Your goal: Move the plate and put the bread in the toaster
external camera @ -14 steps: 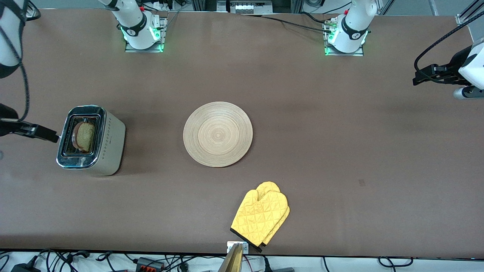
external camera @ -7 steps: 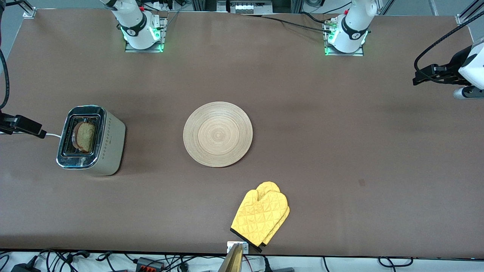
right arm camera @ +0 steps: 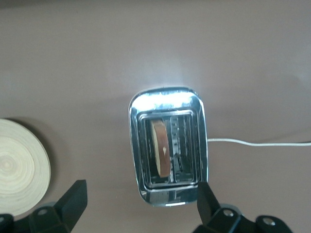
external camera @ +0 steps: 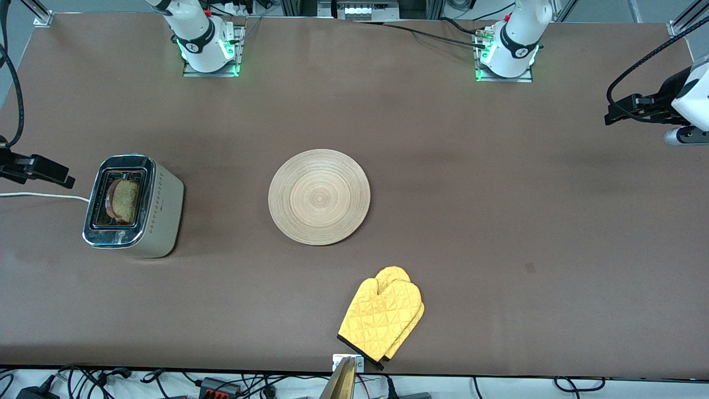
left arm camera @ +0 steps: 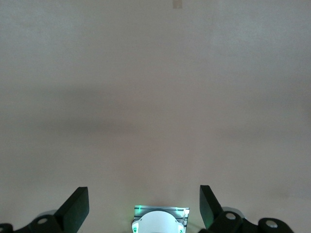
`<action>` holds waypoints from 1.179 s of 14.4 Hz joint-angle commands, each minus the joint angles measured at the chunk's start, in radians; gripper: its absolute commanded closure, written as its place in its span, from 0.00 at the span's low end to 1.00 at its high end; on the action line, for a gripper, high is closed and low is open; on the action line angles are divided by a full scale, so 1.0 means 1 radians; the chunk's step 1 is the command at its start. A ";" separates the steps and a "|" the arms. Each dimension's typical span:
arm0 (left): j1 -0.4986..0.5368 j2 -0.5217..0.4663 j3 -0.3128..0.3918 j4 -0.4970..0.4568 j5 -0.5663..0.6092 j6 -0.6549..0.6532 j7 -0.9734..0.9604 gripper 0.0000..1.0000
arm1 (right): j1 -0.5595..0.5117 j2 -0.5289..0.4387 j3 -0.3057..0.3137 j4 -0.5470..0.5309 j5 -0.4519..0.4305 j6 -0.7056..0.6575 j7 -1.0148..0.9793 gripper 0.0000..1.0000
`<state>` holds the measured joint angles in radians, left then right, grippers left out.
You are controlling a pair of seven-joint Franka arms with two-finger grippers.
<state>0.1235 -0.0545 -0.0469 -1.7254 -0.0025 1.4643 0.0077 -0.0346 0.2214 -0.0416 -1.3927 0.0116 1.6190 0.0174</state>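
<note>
Bread (external camera: 123,200) in toaster (external camera: 133,206), plate (external camera: 319,197) bare at mid-table.

Looks finished: left gripper (left arm camera: 143,206) spread empty over bare table at its end, right gripper (right arm camera: 141,206) spread empty above toaster; nothing visibly left.

We are in a robotics lab: two white arm bases (external camera: 205,41) with green lights are bolted to a brown-covered tabletop (external camera: 498,221), with aluminium framing (external camera: 687,22) and loose cables (external camera: 249,382) and adapters along its edges.
</note>
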 commanded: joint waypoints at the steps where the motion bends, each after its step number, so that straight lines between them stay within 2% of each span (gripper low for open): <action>1: 0.002 0.010 -0.002 0.023 0.001 -0.021 -0.006 0.00 | 0.013 -0.103 -0.017 -0.129 0.001 0.012 -0.024 0.00; 6: 0.002 0.010 -0.002 0.023 0.001 -0.021 -0.006 0.00 | 0.012 -0.215 -0.017 -0.290 -0.018 0.055 -0.025 0.00; 17: 0.002 0.012 0.001 0.023 0.001 -0.021 -0.002 0.00 | 0.013 -0.237 -0.014 -0.287 -0.018 0.016 -0.030 0.00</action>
<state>0.1242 -0.0545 -0.0468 -1.7254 -0.0025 1.4624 0.0077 -0.0325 0.0149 -0.0486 -1.6503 -0.0046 1.6374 -0.0081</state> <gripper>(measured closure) 0.000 0.000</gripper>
